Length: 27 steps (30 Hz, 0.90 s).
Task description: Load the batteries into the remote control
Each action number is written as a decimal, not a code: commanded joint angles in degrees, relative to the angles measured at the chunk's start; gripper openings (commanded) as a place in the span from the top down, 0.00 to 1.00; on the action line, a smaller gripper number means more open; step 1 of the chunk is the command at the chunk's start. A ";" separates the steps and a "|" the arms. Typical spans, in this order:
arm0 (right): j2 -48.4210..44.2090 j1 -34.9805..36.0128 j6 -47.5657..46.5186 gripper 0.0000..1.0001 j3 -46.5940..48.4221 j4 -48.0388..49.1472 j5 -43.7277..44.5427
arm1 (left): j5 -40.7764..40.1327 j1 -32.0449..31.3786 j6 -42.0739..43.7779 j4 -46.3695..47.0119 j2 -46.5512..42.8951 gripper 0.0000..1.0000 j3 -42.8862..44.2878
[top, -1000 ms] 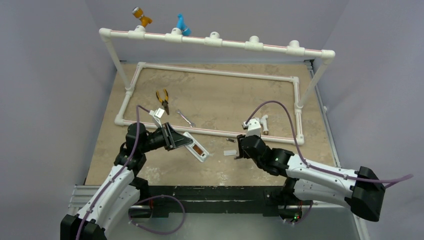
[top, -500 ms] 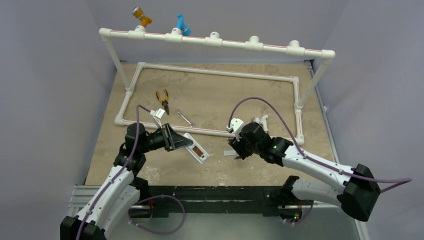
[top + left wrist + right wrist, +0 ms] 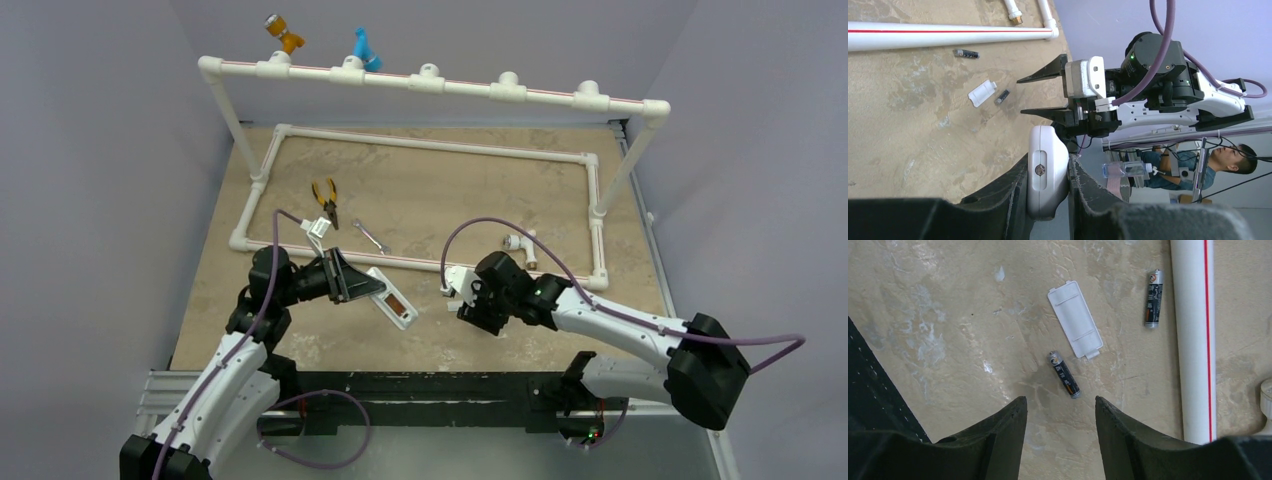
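Batteries (image 3: 1064,375) (image 3: 1153,299) lie flat, apart; white remote control (image 3: 392,297), compartment open.

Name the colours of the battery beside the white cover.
The battery is black with pale print and silver ends, clearest in the right wrist view.

Remote control (image 3: 1047,170): smooth glossy white plastic. Batteries (image 3: 1064,375): dark shiny wrap w/ metal ends. Table (image 3: 938,315): matt, mottled, rough-looking.

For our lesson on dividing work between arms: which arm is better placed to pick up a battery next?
Right. The right gripper is open and hovers over the battery beside the white cover; the left gripper is busy clamping the remote control.
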 commanded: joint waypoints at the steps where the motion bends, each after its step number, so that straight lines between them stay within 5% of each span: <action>1: 1.06 -0.19 -4.31 0.50 0.96 0.48 -2.84 | 1.50 0.46 1.21 1.27 -0.15 1.00 2.73; 14: 11.28 -0.23 -5.55 0.55 1.80 2.93 -0.83 | 1.33 0.46 1.12 1.59 0.42 1.00 2.88; 27: 15.94 -0.50 -4.82 0.78 2.91 2.46 -1.74 | 1.11 0.46 1.42 0.67 0.21 1.00 3.16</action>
